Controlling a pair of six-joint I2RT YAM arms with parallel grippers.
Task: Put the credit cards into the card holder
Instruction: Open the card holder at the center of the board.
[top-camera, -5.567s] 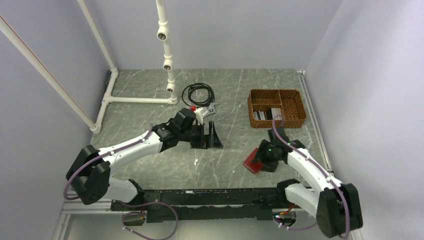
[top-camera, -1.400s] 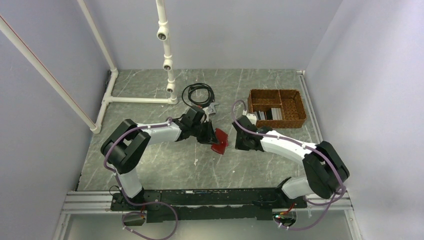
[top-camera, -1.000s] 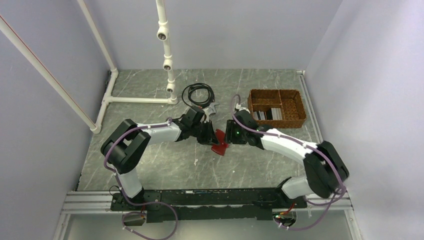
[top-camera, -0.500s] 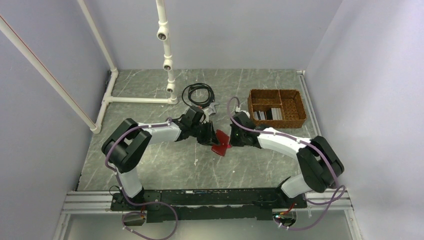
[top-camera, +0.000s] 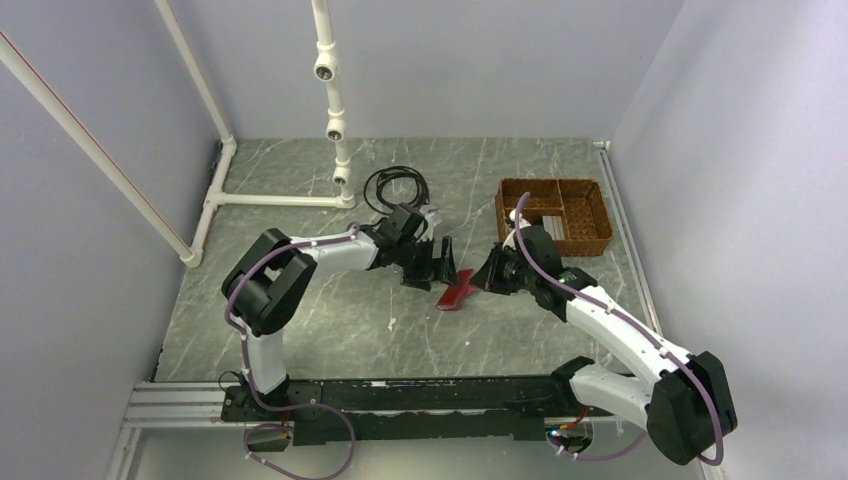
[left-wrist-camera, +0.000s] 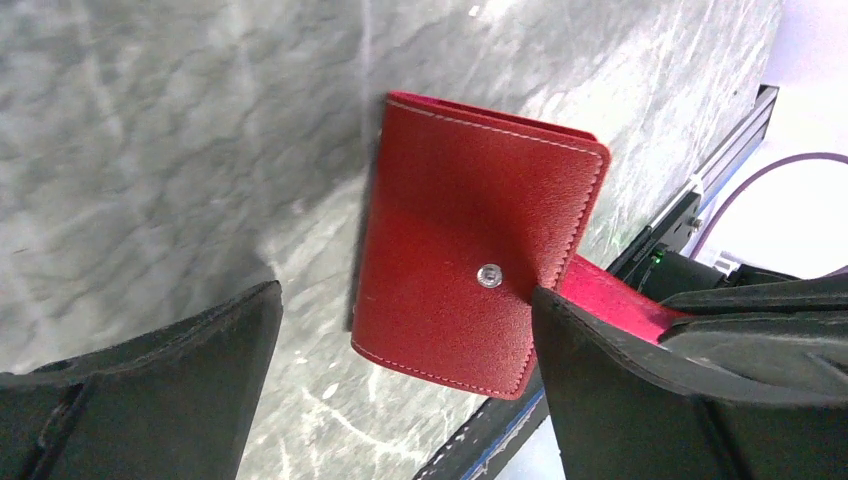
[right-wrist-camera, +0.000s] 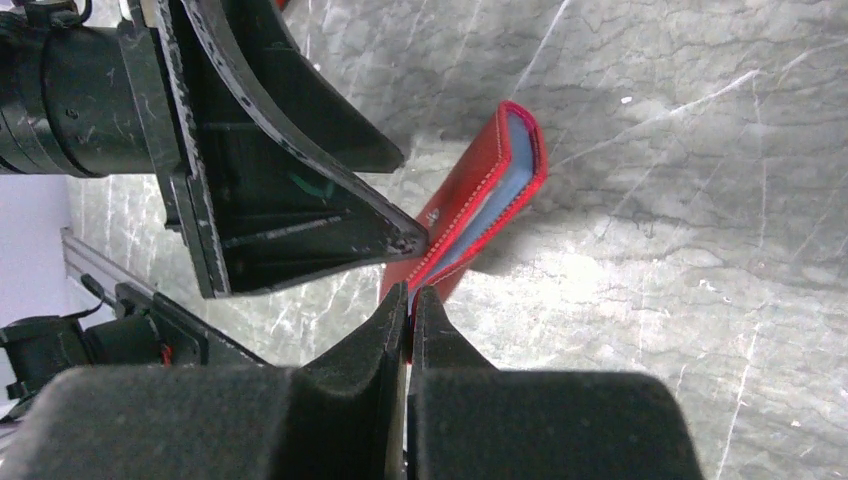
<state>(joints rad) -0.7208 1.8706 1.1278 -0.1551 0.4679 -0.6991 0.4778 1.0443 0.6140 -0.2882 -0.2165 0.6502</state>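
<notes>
Card holder (top-camera: 457, 294) at mid-table, right between the two arms, closed on itself, snap stud showing on the outer face. The left gripper (top-camera: 432, 270) is spread wide, one finger on either side of the holder, touching neither face as far as the wrist view shows. The right gripper (right-wrist-camera: 408, 295) is pressed tight, and a thin red edge runs into its tips. I read that as a pinch on the holder's flap. Something pale blue shows inside the fold. Lining or a card? Cannot tell.

So this looks like the opening step: holder held by one arm, no card in hand yet. The cards (top-camera: 558, 229) appear to sit in the basket (top-camera: 590, 215), partly hidden behind the right arm.

Next up, by my judgement: the fold must be spread so the slots face up. That calls for a steady hold from the right arm while the left takes the other flap, pulling gently so the thin leather does not slip free.
</notes>
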